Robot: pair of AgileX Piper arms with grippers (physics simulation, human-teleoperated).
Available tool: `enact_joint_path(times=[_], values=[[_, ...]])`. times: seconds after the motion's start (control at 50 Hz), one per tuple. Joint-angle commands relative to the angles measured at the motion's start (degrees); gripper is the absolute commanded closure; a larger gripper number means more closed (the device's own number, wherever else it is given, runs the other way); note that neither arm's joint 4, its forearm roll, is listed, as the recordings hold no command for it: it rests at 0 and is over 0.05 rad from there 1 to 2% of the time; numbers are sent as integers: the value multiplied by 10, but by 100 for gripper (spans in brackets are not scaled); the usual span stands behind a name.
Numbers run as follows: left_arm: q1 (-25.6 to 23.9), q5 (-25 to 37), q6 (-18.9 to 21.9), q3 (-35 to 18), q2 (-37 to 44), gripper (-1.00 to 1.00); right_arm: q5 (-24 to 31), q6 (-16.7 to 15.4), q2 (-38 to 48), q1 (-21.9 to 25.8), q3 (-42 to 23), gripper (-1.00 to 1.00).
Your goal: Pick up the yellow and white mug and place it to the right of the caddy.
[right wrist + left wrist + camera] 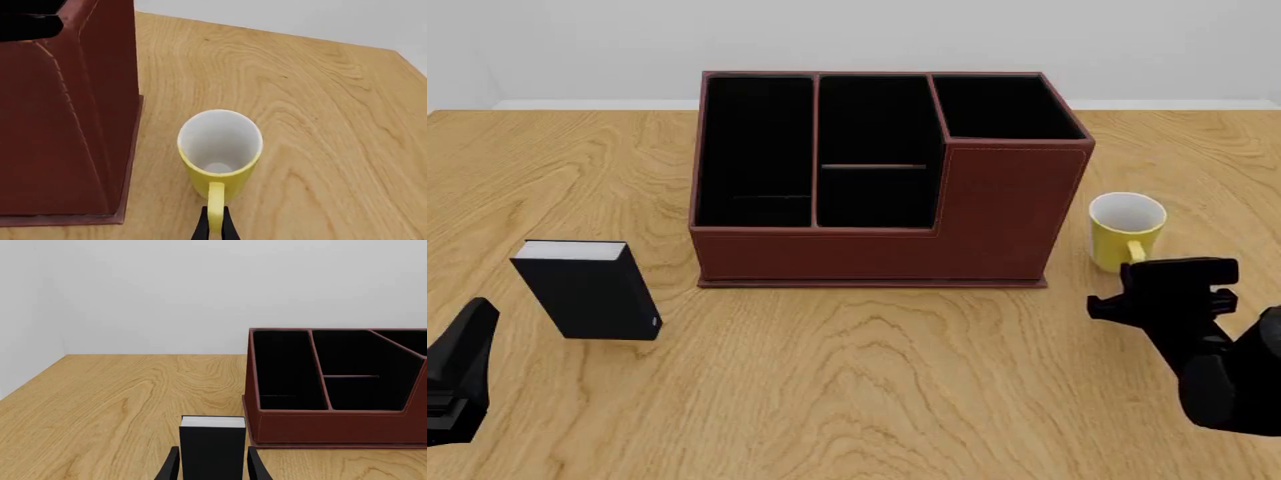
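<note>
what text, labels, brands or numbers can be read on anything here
None: no readable text, label, brand or number shows in any view.
Dark red-brown leather-look caddy: plain panels with stitching only.
Small yellow and white mug: plain, no print.
Black book-like block with white page edges: blank cover and edges.
Wooden table: grain only.
Right tool, closed on the mug's handle: unmarked.
</note>
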Motion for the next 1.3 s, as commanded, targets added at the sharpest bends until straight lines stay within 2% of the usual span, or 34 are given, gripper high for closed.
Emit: enact_joint_path(times=[0.02, 0.18, 0.2, 1.3], values=[[0, 0, 0, 0, 0, -100, 0, 9, 24, 5, -3, 100], [0, 0, 0, 0, 0, -100, 8, 17, 27, 6, -9, 100], [0, 0, 0, 0, 0, -100, 9, 15, 29, 8, -10, -100], [0, 0, 0, 0, 0, -100, -4, 1, 48, -16, -13, -100]])
